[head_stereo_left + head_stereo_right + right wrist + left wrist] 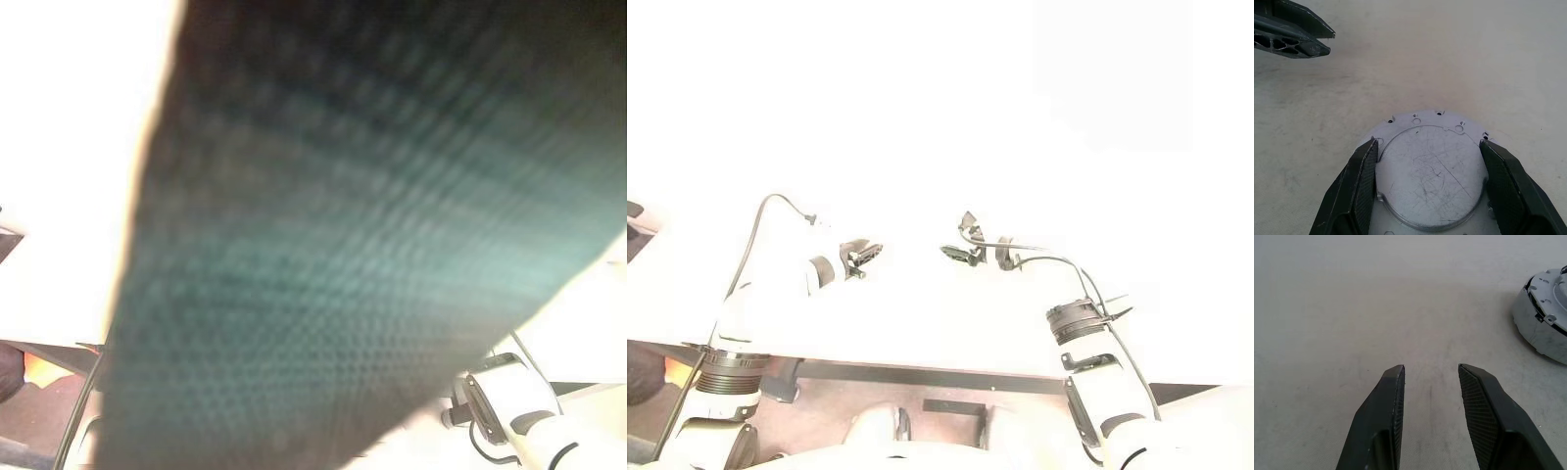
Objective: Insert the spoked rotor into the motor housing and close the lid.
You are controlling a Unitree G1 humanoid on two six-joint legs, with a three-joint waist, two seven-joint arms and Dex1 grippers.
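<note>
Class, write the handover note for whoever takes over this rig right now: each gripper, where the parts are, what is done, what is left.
Left gripper: open, nothing between its fingers, above bare table, off to one side of the motor housing.
Right gripper: its fingers flank the round metal lid, one at each edge; a firm grip cannot be confirmed.
Parts: the lid lies flat on top of the housing on the white table. The rotor cannot be seen, so whether it is inside cannot be told.
Done: lid appears placed on the housing.
Left: check the lid is seated fully, then release and draw back.
</note>
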